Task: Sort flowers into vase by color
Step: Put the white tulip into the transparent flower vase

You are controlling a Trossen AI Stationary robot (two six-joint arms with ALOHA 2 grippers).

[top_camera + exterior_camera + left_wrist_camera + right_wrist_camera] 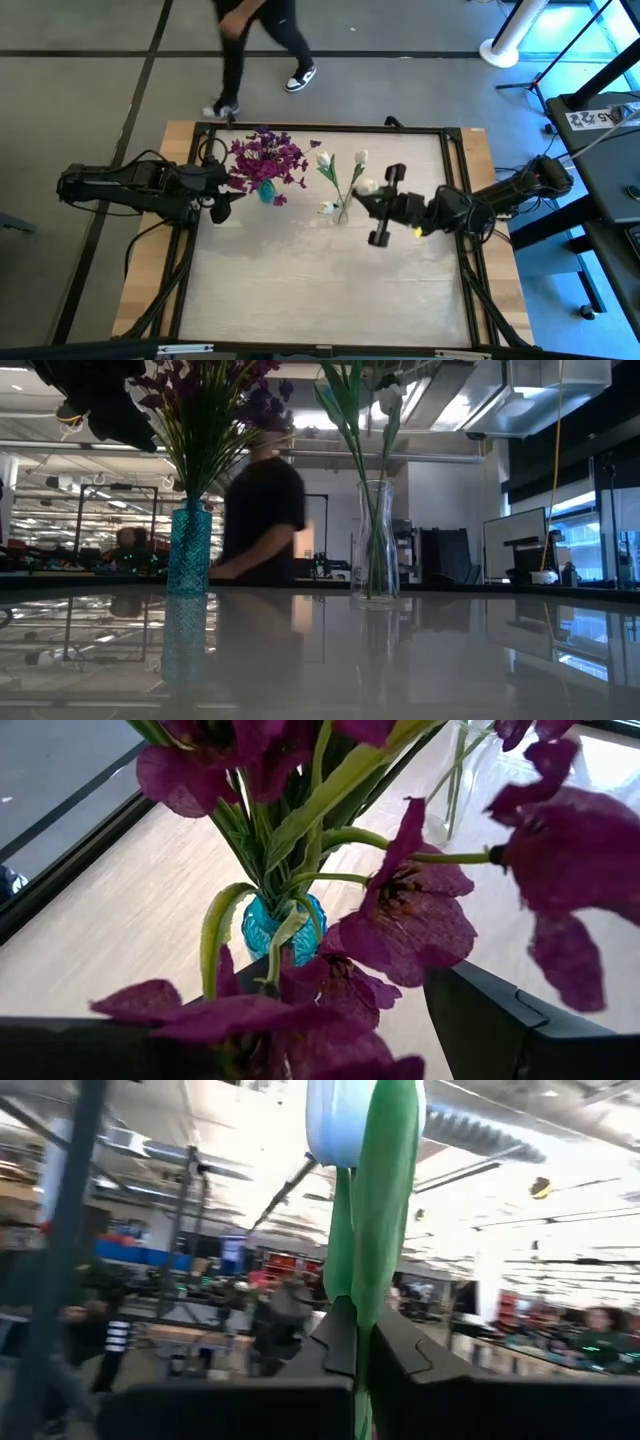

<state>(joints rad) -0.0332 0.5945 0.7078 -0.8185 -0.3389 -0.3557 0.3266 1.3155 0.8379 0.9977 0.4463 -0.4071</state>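
Purple flowers [265, 158] stand in a blue vase [266, 190] by the left end effector [222, 205] — white tulips [340, 168] rise beside the right end effector [365, 200]; a person's legs [262, 50] pass beyond the surface [320, 290].

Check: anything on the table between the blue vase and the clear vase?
Nothing: low view shows bare tabletop between blue vase and clear vase; a person stands beyond the table.

Glossy white tabletop [400, 660] mirrors the room; the clear glass vase [373, 540] shines smooth, the teal vase [189, 550] looks textured, and purple blossoms [420, 910] read as matt cloth
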